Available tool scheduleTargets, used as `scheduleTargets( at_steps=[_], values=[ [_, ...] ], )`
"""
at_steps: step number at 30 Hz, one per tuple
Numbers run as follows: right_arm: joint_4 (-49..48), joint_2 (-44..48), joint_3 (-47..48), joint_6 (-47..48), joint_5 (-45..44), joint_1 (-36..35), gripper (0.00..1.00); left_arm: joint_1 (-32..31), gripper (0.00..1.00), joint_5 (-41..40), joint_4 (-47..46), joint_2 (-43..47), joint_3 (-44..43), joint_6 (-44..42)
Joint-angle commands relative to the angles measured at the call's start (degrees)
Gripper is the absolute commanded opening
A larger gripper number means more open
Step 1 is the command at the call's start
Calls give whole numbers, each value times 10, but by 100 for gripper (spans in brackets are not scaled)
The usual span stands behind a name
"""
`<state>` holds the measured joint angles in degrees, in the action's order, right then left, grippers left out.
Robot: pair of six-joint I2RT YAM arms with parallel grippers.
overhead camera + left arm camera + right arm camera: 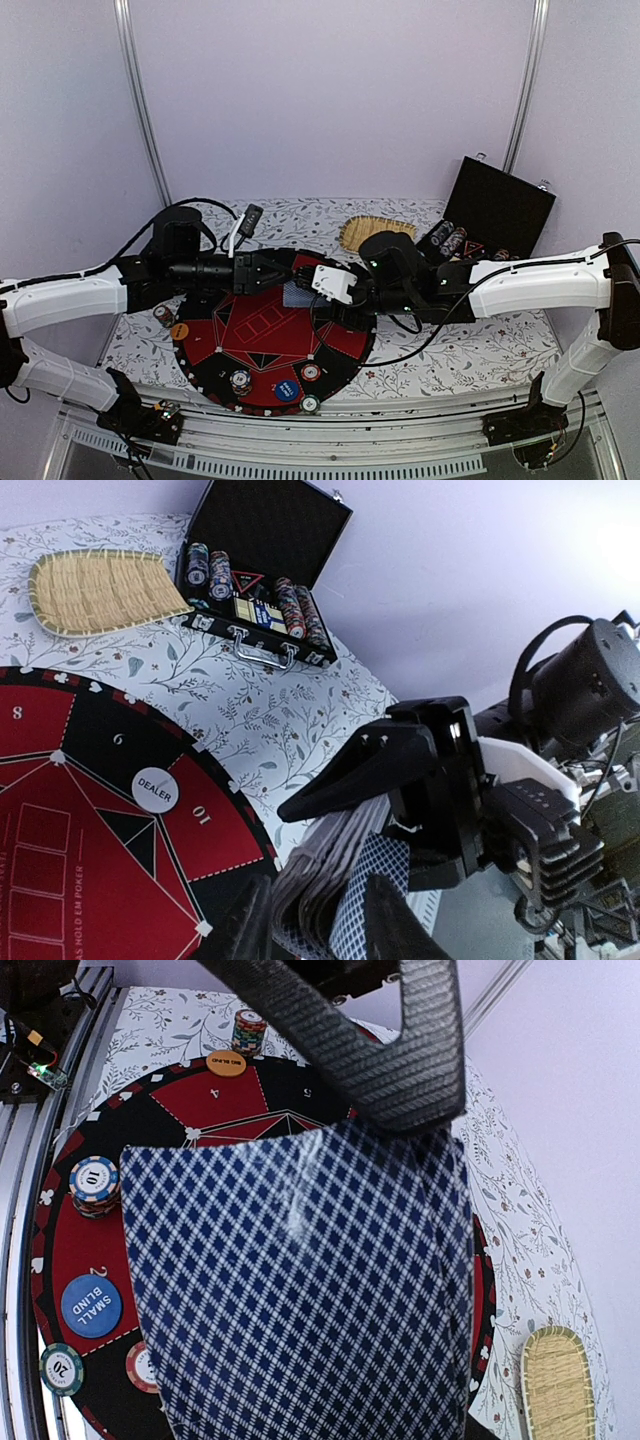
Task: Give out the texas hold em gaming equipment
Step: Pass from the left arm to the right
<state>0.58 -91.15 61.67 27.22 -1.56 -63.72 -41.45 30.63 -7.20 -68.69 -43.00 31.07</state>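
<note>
Since cards go out singly, the right tool [318, 292] clamps the fanned deck of cards [300, 1300] above the poker mat [250, 340]. The left tool [325, 922] straddles the deck's near edge, presumably to peel one card. Clamped or apart: cannot tell.

Your two arms reach inward from either side, forearms nearly level, wrists meeting over the table's middle. Your right gripper [308, 292] clamps the playing cards [300, 1290]; your left gripper's [290, 274] fingers [395, 920] straddle them, grip unclear.
</note>
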Motion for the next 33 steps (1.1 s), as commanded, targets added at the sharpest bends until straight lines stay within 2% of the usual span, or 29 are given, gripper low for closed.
scheduleTargets(
  at_steps=[1,5,11,16,24,29,33],
  values=[
    [-14,-2,9,0,2,3,47,3,32,15,8,1,8,0],
    [-14,-2,8,0,1,3,46,2,37,15,18,3,6,-7],
    [-13,-5,8,-1,1,5,46,5,54,-46,60,20,7,-20],
    [-12,-7,8,-1,0,6,45,5,59,-32,55,31,7,-14],
    [-10,-10,8,-3,1,7,45,-9,41,-5,41,38,19,-6],
    [-9,-12,11,-3,5,7,45,-16,37,-4,19,17,18,-2],
    [-8,-14,13,-3,6,7,45,-19,29,3,7,3,10,-1]
  ],
)
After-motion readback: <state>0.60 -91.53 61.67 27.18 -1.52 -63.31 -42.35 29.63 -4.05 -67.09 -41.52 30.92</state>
